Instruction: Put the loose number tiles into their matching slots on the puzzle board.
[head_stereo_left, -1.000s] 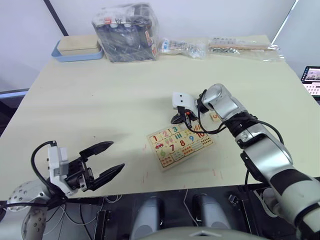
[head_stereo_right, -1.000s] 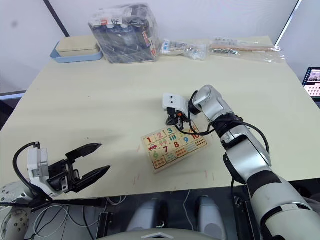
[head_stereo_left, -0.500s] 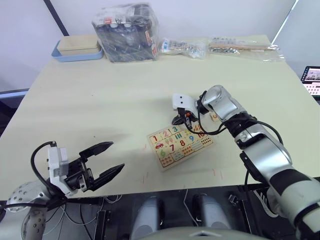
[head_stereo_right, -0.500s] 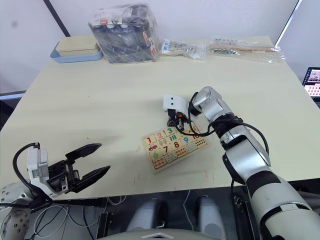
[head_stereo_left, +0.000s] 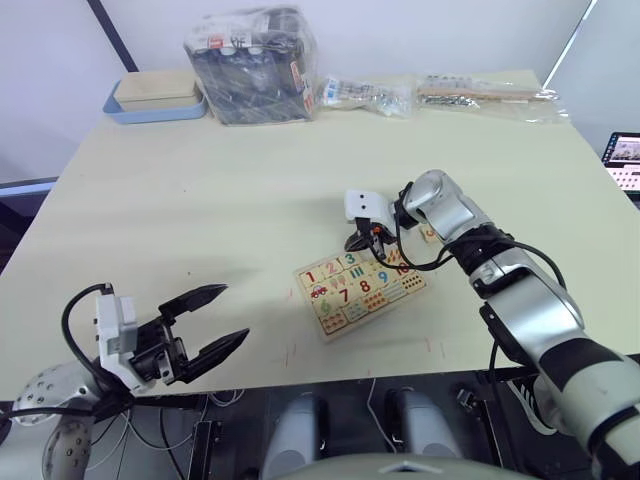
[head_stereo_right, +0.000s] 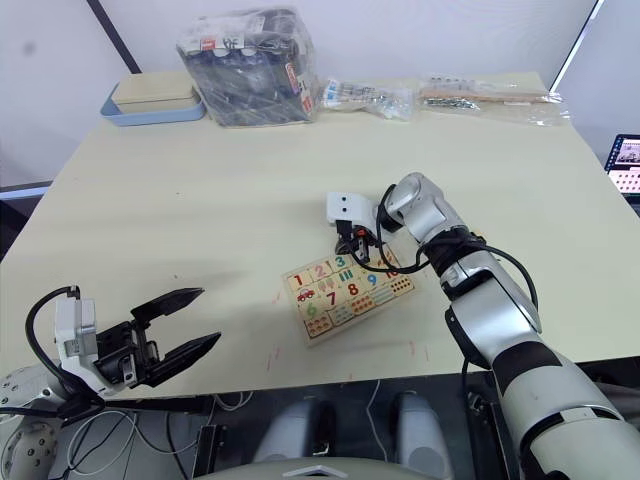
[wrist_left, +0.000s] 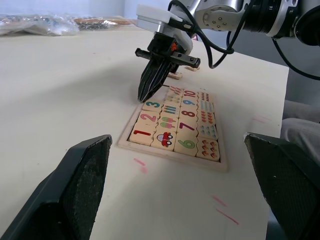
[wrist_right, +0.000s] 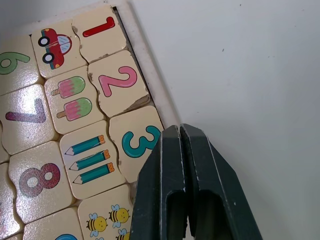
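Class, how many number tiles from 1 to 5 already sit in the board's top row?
3: tile 1 at the row's end, tile 2 beside it, tile 3 next, by the right gripper, jaws shut. The gripper may hide more.

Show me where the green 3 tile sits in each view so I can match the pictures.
Left eye view: green 3 tile, top row of the puzzle board, under the right gripper.
Right eye view, same row.
Left wrist view, at the gripper's tips.
Right wrist view, beside the shut jaws.
Shared landmark: red 1 tile.
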